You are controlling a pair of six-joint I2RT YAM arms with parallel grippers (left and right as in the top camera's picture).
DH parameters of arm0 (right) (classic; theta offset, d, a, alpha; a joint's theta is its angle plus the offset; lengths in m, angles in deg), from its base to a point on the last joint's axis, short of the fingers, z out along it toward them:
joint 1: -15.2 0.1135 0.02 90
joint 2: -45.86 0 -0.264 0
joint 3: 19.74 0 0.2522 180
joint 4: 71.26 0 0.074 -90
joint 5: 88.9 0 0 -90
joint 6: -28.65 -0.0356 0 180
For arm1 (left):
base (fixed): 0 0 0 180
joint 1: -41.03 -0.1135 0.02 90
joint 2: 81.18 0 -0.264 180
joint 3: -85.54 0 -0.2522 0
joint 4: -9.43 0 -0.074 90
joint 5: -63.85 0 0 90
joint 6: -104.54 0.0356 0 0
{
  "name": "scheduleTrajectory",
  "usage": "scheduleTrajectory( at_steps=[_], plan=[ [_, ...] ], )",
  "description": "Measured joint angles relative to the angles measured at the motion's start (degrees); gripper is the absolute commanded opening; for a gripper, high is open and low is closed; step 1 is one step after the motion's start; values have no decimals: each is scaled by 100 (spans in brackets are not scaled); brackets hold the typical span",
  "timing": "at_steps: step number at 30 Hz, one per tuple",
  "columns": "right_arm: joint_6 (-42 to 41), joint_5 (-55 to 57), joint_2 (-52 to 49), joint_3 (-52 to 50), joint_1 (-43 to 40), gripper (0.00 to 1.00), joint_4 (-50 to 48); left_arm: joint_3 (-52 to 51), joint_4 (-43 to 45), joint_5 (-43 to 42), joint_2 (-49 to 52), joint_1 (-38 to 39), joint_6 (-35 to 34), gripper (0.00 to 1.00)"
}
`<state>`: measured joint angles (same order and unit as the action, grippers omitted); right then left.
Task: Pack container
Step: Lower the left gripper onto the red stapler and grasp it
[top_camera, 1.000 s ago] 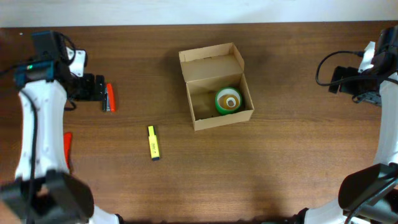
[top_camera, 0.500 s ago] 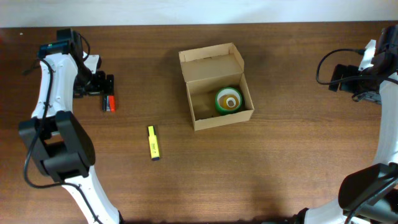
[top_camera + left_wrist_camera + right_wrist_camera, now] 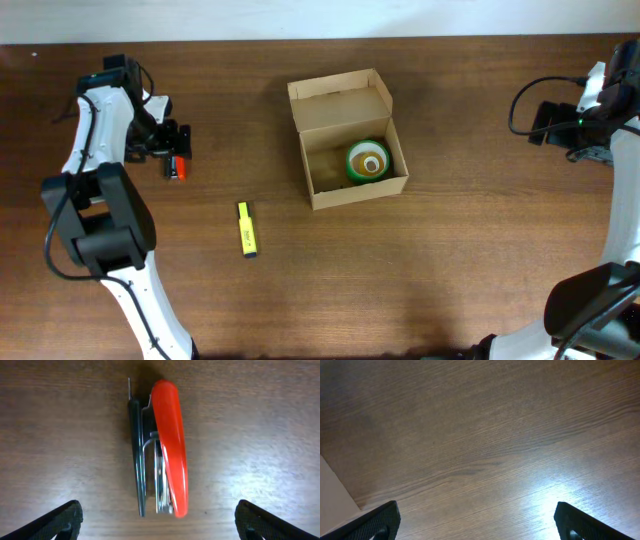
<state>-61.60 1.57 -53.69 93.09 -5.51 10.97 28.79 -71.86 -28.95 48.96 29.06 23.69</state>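
Note:
The tan cardboard container point(image 3: 349, 140) stands open at the table's middle, its flap lid folded back. A green tape roll point(image 3: 368, 162) lies inside it. A red and metal stapler point(image 3: 178, 165) lies at the far left; in the left wrist view the stapler point(image 3: 161, 450) lies on its side. My left gripper point(image 3: 168, 140) hovers over it, open and empty point(image 3: 160, 525), the fingers point(image 3: 60, 520) wide on either side, not touching. A yellow highlighter point(image 3: 246, 229) lies left of the container. My right gripper point(image 3: 542, 125) is open and empty point(image 3: 480, 525) over bare wood at the far right.
The table's far edge meets a pale wall point(image 3: 320, 18) behind the container. A pale wedge point(image 3: 334, 492) shows at the left of the right wrist view. Bare brown wood point(image 3: 420, 280) fills the front of the table.
My left arm has swung and the gripper has shifted right, ending over the stapler. The right arm, container, tape and highlighter have not moved.

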Motion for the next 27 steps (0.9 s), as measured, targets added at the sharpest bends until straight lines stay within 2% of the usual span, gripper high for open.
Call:
scheduleTrajectory(
  at_steps=[14, 16, 17, 23, 27],
  plan=[
    [0, -85, -50, -31, 0, 99, -7, 0, 280, 0, 417, 0, 0, 94],
    [2, -87, -50, -31, 0, 99, -4, 0, 323, 0, 470, 0, -4, 90],
    [0, -87, -50, -31, 0, 99, -4, 0, 334, 0, 476, 0, -11, 84],
    [4, -103, -52, -31, 0, 99, -7, 2, 385, 0, 479, 0, -52, 66],
    [2, -103, -55, -31, 0, 99, -7, 2, 409, 0, 492, 2, -63, 60]
  ],
)
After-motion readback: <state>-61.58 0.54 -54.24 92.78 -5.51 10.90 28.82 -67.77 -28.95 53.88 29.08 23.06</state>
